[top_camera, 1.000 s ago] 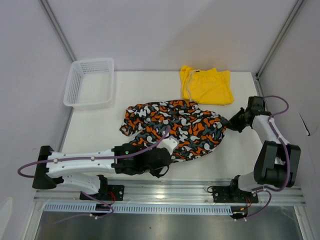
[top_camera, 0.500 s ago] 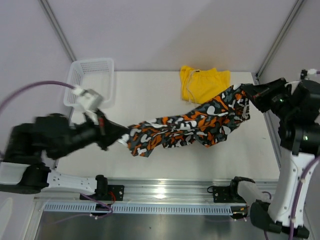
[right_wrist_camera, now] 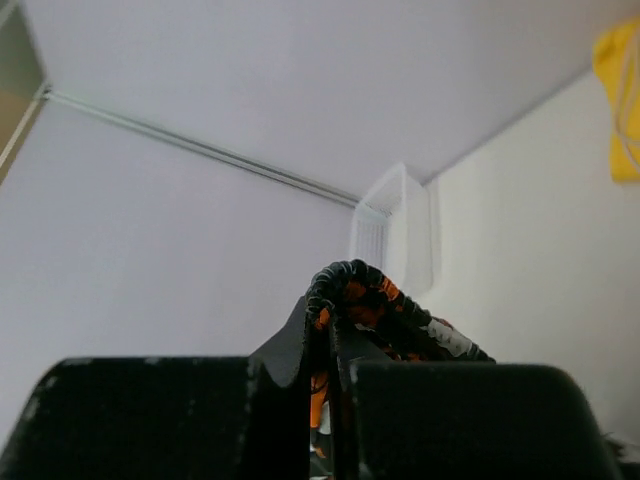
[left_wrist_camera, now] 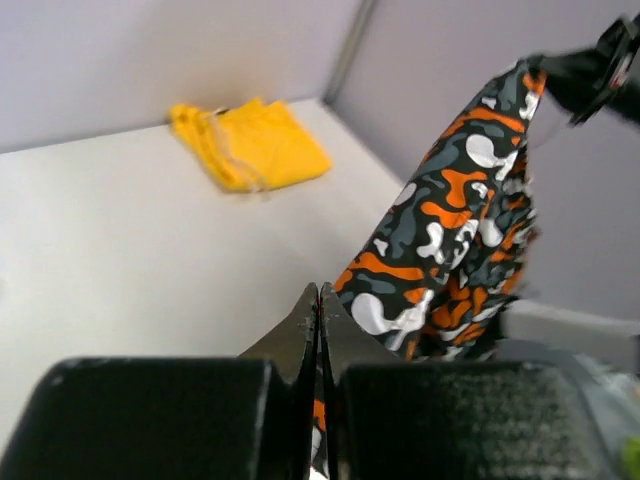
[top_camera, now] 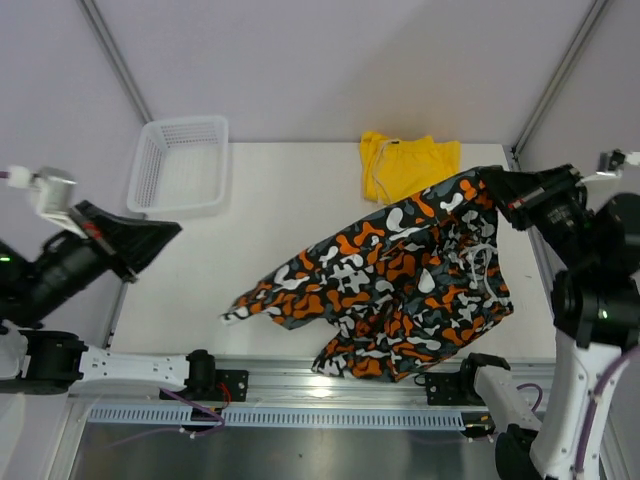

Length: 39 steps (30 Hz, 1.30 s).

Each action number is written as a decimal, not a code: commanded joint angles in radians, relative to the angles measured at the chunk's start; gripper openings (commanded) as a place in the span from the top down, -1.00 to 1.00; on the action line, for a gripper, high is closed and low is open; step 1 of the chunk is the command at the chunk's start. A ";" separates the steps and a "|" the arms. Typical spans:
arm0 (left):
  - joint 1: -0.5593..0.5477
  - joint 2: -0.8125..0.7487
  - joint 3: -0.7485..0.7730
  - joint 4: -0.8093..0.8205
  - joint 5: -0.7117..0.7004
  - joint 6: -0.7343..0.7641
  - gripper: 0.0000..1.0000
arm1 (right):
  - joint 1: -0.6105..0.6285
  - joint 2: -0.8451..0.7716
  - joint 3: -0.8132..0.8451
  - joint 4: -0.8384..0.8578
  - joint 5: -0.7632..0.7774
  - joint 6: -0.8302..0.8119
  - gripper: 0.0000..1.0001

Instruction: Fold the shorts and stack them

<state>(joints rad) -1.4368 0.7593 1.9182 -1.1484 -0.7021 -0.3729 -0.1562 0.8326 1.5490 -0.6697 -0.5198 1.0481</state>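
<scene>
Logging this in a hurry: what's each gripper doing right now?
Left gripper: closed, holding nothing.
Right gripper: closed on an edge of the patterned shorts, which hang from it.

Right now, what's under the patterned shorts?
White table shows around the patterned shorts, pinched in the right claw. The cloth covers the table's front edge and a corner of the yellow shorts.

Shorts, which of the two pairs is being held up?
The orange, white and black patterned pair, hanging from the right pincer; the yellow pair lies flat at the back.
</scene>
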 commanded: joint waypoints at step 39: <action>0.315 0.292 -1.271 1.202 0.523 0.247 -0.98 | 0.153 0.145 -0.113 0.081 -0.114 -0.092 1.00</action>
<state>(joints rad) -1.1271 0.9901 0.6334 -0.1055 -0.1764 -0.1753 -0.0078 0.9764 1.4361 -0.6510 -0.5766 0.9665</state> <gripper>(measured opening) 0.991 0.035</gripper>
